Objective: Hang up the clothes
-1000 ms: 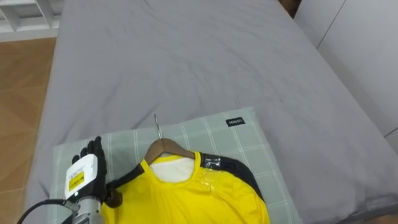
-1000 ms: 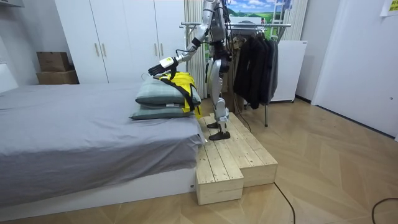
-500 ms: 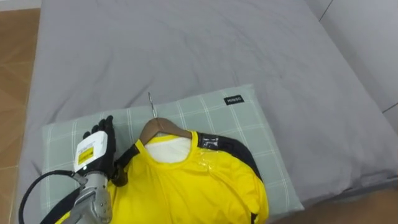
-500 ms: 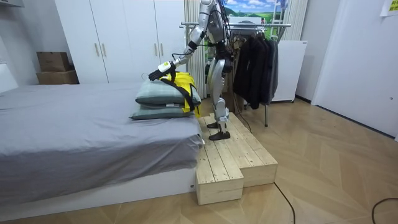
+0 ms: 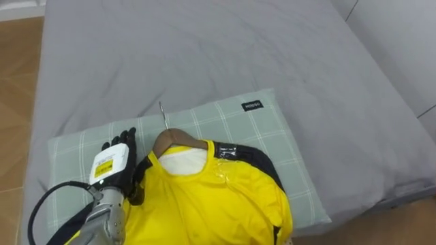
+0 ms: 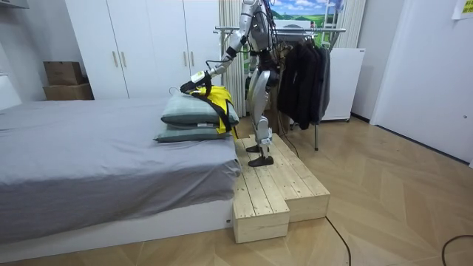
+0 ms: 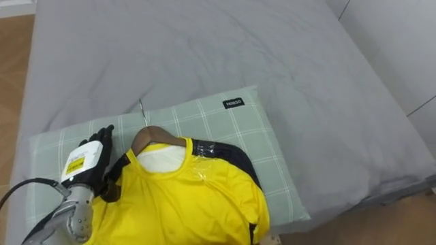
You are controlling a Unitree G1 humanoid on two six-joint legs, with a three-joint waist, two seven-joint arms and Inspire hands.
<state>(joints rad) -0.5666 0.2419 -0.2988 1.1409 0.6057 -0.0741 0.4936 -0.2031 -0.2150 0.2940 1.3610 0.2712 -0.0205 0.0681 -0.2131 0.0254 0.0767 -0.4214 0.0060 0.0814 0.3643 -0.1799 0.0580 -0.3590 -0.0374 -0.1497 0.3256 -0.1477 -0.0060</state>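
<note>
A yellow shirt (image 5: 211, 204) with black sleeves lies on a wooden hanger (image 5: 178, 138), whose metal hook (image 5: 162, 116) points away from me. Both rest on a green checked pillow (image 5: 238, 129) at the near end of a grey bed (image 5: 204, 54). My left hand (image 5: 114, 163) lies on the pillow against the shirt's left shoulder, fingers straight and pointing up the bed, thumb at the black sleeve edge. In the room view I stand on a wooden platform (image 6: 277, 185) beside the bed, my left arm stretched out over the pillows (image 6: 188, 111).
Behind me in the room view stands a clothes rack (image 6: 295, 29) with several dark garments (image 6: 303, 77) hanging on it. White wardrobes (image 6: 140, 44) line the wall past the bed. Wooden floor borders the bed's left side (image 5: 13, 82).
My left hand has moved nearer to the hanger and the shirt's shoulder. The head camera has shifted, so the pillow sits higher in the picture.
</note>
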